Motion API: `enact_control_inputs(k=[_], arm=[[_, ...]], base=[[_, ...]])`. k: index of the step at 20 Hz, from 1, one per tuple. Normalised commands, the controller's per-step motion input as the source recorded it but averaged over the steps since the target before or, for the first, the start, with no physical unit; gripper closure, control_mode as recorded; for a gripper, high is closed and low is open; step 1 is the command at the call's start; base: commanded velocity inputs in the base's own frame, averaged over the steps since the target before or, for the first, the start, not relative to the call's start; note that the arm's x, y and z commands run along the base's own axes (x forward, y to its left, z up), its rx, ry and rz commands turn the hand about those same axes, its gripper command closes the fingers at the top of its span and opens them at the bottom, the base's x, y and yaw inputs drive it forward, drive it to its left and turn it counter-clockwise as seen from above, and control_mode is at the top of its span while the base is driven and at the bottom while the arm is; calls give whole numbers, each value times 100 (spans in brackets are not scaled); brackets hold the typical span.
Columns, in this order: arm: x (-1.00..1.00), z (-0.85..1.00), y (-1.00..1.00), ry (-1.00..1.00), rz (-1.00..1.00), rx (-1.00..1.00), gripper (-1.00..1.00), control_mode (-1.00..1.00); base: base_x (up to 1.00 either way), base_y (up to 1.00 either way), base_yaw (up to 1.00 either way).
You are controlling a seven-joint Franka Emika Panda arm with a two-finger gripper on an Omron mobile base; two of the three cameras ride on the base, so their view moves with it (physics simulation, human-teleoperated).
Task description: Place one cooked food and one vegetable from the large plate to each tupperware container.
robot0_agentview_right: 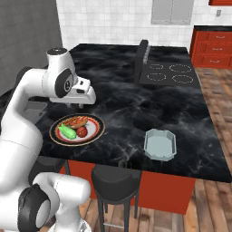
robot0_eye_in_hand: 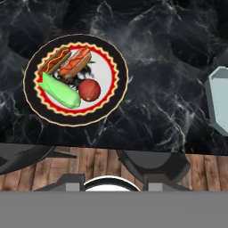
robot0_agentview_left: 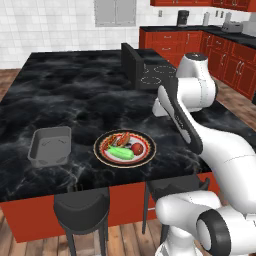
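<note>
I see a black marble island surface (robot0_agentview_left: 75, 100) with an inset cooktop (robot0_agentview_right: 174, 73), red cabinets (robot0_agentview_left: 200, 45) and wood floor (robot0_agentview_right: 213, 199) around it. The large plate (robot0_agentview_left: 148, 148) sits near its front edge between the grey container (robot0_agentview_left: 50, 146) and pale container (robot0_agentview_right: 159, 145). I cannot tell how the jaws stand.

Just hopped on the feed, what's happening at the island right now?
Nothing has been moved yet. The large plate sits near the counter's front edge holding two hot dogs, a green cucumber and a tomato. The grey container to its left and the pale container to its right both look empty. The arm hangs over the counter near the plate with the hand camera looking down at it; nothing appears to be held, and whether the gripper is open can't be told.
</note>
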Motion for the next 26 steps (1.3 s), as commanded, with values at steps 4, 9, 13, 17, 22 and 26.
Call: enact_control_inputs(k=[4, 9, 13, 17, 22, 26], arm=[[0, -4, 0, 1, 0, 0, -100, -100], [0, -27, 10, 4, 0, 0, -100, -100], [0, -39, 31, 0, 7, 0, -100, -100], [5, -37, 46, 0, 16, -2, -100, -100], [19, -37, 47, 0, 23, -7, -100, -100], [31, -37, 38, 0, 25, -9, -100, -100]], base=[[0, 0, 0], [0, 0, 0], [0, 0, 0], [0, 0, 0], [0, 0, 0], [0, 0, 0]])
